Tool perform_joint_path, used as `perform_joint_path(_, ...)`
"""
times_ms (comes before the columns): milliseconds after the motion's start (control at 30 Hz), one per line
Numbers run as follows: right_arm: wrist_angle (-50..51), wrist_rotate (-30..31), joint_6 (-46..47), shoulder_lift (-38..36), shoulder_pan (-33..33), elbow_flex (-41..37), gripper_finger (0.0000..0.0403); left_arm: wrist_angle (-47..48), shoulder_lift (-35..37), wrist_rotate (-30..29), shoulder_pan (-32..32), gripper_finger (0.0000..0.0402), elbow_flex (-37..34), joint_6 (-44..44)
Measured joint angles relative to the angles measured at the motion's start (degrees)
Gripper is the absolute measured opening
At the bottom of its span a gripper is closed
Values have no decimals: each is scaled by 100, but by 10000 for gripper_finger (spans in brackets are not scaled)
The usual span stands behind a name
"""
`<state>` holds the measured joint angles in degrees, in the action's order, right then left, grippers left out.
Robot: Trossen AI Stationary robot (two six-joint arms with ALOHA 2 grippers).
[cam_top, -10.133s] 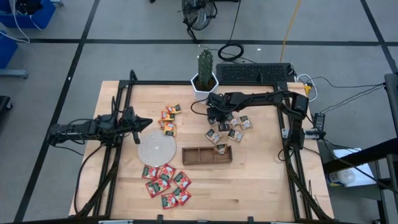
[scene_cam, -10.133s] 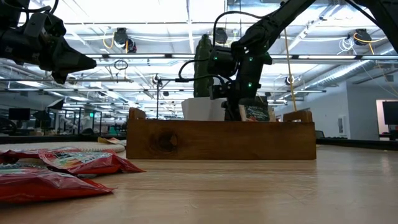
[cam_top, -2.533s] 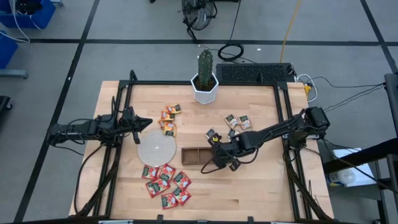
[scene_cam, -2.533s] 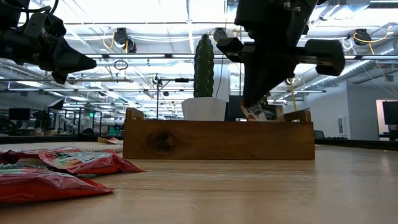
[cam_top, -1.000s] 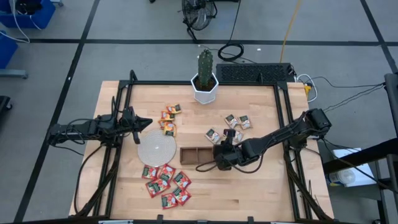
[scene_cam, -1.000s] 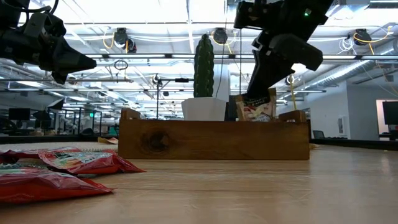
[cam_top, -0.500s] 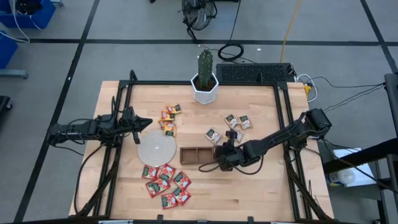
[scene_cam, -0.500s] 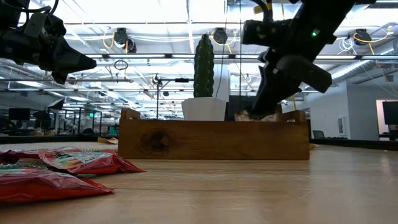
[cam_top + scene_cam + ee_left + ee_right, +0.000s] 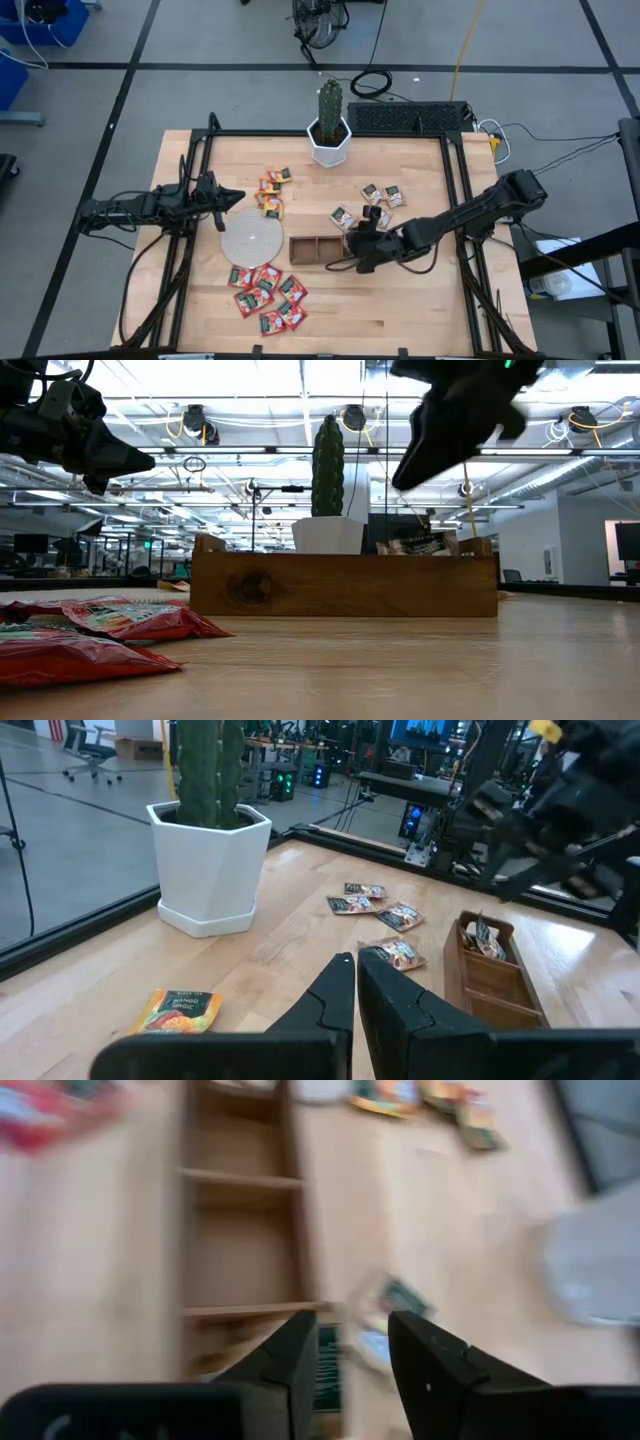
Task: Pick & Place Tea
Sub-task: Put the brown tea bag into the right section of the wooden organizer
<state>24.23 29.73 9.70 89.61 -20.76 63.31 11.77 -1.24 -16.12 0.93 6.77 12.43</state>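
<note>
right hand: fingers apart | over tray | whitish sachet in end compartment

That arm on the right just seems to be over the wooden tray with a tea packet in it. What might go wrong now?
The whitish sachet pokes above the tray wall in the low view, so it may not be lying flat. The open right gripper hangs close above that end and could snag it or nudge the tray. The left gripper waits far off.

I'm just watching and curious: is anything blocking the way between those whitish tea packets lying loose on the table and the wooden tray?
Nothing visible does. The whitish sachets lie on bare wood beside the tray; only the right tool hovers above the tray's right end.
</note>
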Motion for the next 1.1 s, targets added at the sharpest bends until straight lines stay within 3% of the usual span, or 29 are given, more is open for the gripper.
perform_joint_path(67, -1, -803, 129, -135, 103, 4, 90, 0, -1, 0, 0, 21, 1, 0)
perform_joint_path(133, 76, -1448, 269, -190, 229, 4, 39, 0, 0, 0, 0, 21, 1, 0)
perform_joint_path(267, 311, -1784, 290, -127, 416, 4, 5, 2, 0, 0, 0, 21, 0, 0)
perform_joint_path(633, 400, -2696, 283, 526, 542, 2, 0, 0, 0, 0, 0, 21, 0, 0)
perform_joint_path(1100, 495, -3007, 195, 665, 722, 2, 0, 2, -2, 0, 0, 21, 2, 0)
